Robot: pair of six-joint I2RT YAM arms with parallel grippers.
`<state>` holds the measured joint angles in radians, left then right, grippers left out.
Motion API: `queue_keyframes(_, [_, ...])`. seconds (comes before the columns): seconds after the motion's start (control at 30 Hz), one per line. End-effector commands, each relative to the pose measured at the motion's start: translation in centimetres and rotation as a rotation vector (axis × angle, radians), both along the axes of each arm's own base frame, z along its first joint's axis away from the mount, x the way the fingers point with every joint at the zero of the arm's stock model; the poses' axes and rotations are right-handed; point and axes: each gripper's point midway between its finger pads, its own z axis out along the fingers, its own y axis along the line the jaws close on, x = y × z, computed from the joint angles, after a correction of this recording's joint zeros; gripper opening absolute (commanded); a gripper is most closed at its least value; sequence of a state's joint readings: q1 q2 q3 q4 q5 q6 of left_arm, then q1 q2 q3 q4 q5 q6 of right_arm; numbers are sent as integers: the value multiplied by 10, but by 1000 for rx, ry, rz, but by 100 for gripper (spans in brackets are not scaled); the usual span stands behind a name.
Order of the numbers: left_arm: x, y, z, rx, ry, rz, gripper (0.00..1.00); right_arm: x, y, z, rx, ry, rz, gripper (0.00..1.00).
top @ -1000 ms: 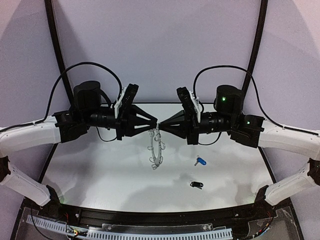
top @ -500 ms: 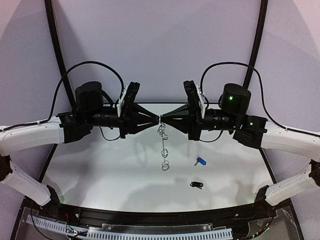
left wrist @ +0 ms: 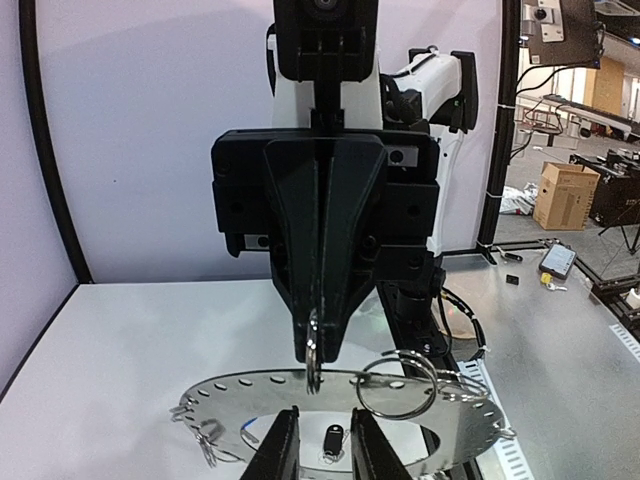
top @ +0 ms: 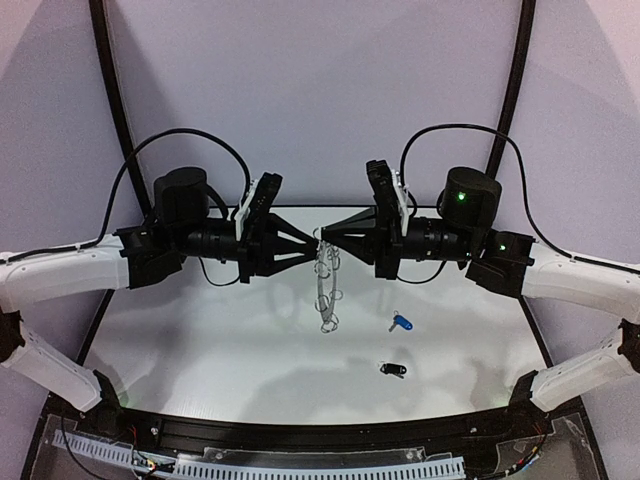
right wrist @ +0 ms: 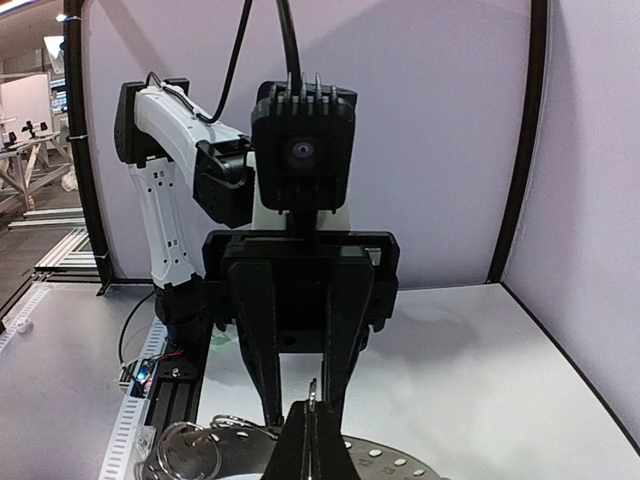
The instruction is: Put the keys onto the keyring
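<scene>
Several thin wire loops fringe the flat, shiny grey keyring (left wrist: 235, 388), its rim dotted with holes. It hangs from the right gripper (top: 322, 233), pinched tight on one loop. The left gripper (top: 305, 250) gapes just beside it, holding nothing.

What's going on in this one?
Both arms meet in mid-air above the table. The right tool is shut on the edge of the keyring, which hangs below it. The left tool faces it, open. The blue key and black key lie on the table, neither on the ring yet.
</scene>
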<state>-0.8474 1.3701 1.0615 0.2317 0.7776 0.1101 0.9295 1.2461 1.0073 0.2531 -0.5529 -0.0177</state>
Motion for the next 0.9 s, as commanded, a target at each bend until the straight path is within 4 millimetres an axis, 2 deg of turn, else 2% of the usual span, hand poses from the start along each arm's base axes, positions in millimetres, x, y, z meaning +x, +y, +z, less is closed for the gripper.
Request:
queue_keyframes(0.0, [-10, 6, 7, -11, -19, -24, 18, -5, -1, 8, 22, -26, 12, 0])
queue_keyframes(0.23, [8, 1, 14, -56, -11, 59, 18, -14, -1, 4, 8, -27, 62, 0])
queue_keyframes(0.53, [-9, 4, 15, -61, -22, -22, 19, -5, -1, 1, 7, -36, 8, 0])
queue_keyframes(0.73, [-6, 3, 18, -64, -19, -11, 4, -10, 1, 5, 28, -41, 45, 0])
queue_keyframes(0.87, [-4, 2, 17, -67, -10, -7, 8, -12, 2, 3, 22, -35, 61, 0])
